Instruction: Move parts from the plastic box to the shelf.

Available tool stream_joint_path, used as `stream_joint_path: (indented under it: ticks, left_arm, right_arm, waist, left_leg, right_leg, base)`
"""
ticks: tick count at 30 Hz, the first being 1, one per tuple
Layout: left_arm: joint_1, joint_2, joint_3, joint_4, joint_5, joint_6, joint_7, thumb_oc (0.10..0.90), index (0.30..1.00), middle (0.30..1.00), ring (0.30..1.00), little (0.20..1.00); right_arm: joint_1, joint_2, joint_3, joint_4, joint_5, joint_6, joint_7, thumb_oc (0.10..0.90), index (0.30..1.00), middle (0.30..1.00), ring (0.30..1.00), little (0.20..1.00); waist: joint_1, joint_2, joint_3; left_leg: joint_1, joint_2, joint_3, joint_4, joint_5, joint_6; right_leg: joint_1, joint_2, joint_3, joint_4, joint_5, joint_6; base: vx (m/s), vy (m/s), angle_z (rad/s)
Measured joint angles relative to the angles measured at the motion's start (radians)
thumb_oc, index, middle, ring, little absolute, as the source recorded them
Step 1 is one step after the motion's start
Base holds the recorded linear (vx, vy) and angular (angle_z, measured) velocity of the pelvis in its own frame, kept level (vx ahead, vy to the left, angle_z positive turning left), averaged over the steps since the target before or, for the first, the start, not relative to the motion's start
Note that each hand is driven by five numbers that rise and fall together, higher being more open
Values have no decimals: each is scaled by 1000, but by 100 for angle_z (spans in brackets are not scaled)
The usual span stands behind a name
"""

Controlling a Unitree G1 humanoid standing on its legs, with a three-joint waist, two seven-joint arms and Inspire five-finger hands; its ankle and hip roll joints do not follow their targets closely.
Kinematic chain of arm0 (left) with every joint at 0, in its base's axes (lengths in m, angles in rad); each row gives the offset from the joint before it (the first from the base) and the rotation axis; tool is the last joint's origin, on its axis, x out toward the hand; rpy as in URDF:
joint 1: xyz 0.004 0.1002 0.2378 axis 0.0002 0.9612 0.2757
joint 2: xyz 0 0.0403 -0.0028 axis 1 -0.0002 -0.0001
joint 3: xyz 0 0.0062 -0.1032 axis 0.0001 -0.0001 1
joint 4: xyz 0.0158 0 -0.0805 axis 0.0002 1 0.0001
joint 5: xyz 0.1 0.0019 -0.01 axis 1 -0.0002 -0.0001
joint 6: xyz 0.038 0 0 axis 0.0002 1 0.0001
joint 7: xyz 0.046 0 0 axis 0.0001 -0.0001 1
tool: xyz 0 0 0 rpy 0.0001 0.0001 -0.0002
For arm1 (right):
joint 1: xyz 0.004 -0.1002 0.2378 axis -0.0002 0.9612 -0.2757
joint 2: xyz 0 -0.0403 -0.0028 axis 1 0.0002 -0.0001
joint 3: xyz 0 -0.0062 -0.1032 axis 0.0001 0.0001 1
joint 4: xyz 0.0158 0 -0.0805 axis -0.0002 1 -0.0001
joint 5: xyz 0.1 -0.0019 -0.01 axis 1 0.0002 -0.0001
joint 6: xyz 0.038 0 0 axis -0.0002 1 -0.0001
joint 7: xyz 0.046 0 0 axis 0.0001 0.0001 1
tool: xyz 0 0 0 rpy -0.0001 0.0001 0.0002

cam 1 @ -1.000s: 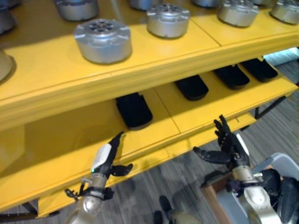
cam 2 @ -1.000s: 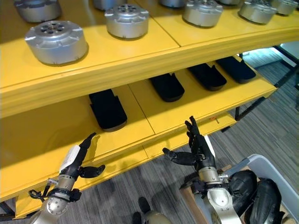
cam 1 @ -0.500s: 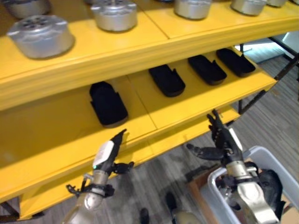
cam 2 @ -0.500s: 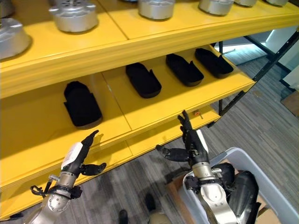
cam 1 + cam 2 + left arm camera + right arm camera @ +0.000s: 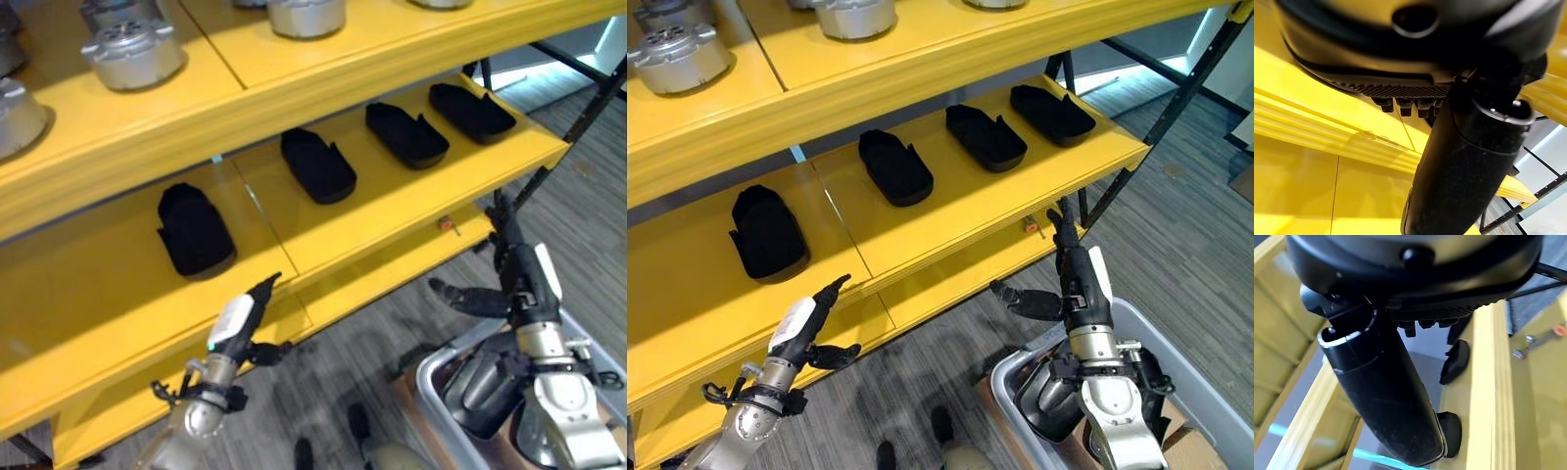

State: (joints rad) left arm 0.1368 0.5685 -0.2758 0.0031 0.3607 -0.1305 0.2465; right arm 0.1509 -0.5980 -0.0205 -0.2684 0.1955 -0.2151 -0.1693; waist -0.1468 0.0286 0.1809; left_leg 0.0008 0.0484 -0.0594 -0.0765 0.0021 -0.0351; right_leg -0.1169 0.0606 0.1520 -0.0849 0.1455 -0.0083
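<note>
A grey plastic box (image 5: 1014, 367) sits at the lower right with dark parts (image 5: 1048, 392) in it. The yellow shelf (image 5: 950, 211) carries several black parts on its lower board, among them one at the left (image 5: 767, 233) and one at the right (image 5: 1050, 114). My right hand (image 5: 1080, 289) is open above the box's near rim, its straight fingers pointing up at the shelf's front edge and its thumb (image 5: 1381, 396) spread. My left hand (image 5: 803, 328) is open and empty before the lower board's edge, thumb (image 5: 1464, 166) out.
Silver round parts (image 5: 671, 54) stand on the upper board. A small orange-tipped bolt (image 5: 1031, 225) lies near the lower board's front edge. Dark metal shelf braces (image 5: 1176, 88) run down at the right. Grey carpet lies below, and the box rests on something brown (image 5: 1185, 441).
The camera has swung right, bringing the box further into view. Both hands stay open and empty; the right hand now stands over the box's rim.
</note>
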Motion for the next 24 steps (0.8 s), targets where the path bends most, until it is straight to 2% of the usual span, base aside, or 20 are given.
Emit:
stream_joint_path:
  ticks: [5, 7, 12, 14, 16, 18, 21, 22, 24]
  left_arm:
    - [-4, 18, -25, -18, -1, -10, -23, 900, 1000, 1000, 1000, 1000]
    - [-13, 62, -52, -20, -3, -11, -30, 900, 1000, 1000, 1000, 1000]
    - [-56, 90, -74, -31, -3, -22, -41, 900, 1000, 1000, 1000, 1000]
    - [-65, 92, -74, -35, -3, -23, -42, 900, 1000, 1000, 1000, 1000]
    - [-80, 93, -77, -38, -4, -23, -47, 900, 1000, 1000, 1000, 1000]
    - [-90, 97, -78, -45, -4, -23, -48, 900, 1000, 1000, 1000, 1000]
    - [-100, 98, -78, -49, -4, -23, -49, 900, 1000, 1000, 1000, 1000]
    - [-113, 99, -79, -50, -4, -23, -49, 900, 1000, 1000, 1000, 1000]
    - [-139, 102, -82, -51, -4, -23, -48, 900, 1000, 1000, 1000, 1000]
  right_arm:
    - [-115, -129, 3, -12, -81, -11, -15, 900, 1000, 1000, 1000, 1000]
    - [-236, -240, 57, 8, -140, -12, -28, 900, 1000, 1000, 1000, 1000]
    - [-362, -381, 129, 47, -217, -15, -24, 900, 1000, 1000, 1000, 1000]
    - [-398, -392, 148, 52, -235, -14, -22, 900, 1000, 1000, 1000, 1000]
    - [-472, -409, 216, 87, -243, -4, -13, 900, 1000, 1000, 1000, 1000]
    - [-532, -450, 294, 116, -270, 2, -6, 900, 1000, 1000, 1000, 1000]
    - [-573, -462, 349, 137, -275, 9, 16, 900, 1000, 1000, 1000, 1000]
    - [-629, -476, 399, 163, -276, 9, 22, 900, 1000, 1000, 1000, 1000]
    - [-660, -489, 412, 181, -296, 9, 30, 900, 1000, 1000, 1000, 1000]
  waist:
    - [10, 1, 1]
    - [15, 2, 4]
    - [46, 2, 57]
    - [56, 3, 82]
    - [63, 3, 108]
    - [65, 3, 111]
    - [70, 1, 113]
    - [71, 0, 124]
    - [72, -4, 147]
  left_leg:
    - [-15, -2, 1, 0, 9, -12]
    - [-38, -5, 0, 0, 13, -12]
    - [-53, -7, -15, 1, 19, -13]
    - [-55, -8, -20, 1, 21, -13]
    - [-62, -9, -26, 1, 21, -13]
    - [-72, -12, -29, 1, 21, -12]
    - [-78, -13, -30, 1, 21, -12]
    - [-79, -15, -33, 1, 21, -12]
    - [-84, -18, -41, 2, 25, -11]
  right_leg:
    - [-19, -2, -4, 0, 15, -8]
    - [-41, -6, -12, 0, 17, -8]
    - [-50, -10, -26, 0, 19, -10]
    - [-51, -11, -30, 0, 20, -11]
    - [-54, -13, -35, 1, 19, -10]
    - [-66, -15, -37, 1, 19, -10]
    - [-69, -17, -40, 1, 18, -9]
    - [-69, -19, -47, 1, 17, -7]
    - [-71, -23, -53, 1, 17, -7]
  base:
    - [-38, -14, 0]
    - [-50, -11, 7]
    - [-31, -10, 10]
    - [-23, -9, 8]
    - [-25, -16, 4]
    - [-11, -9, 2]
    - [-24, -16, 5]
    - [-30, -17, 7]
    - [-16, -19, 12]
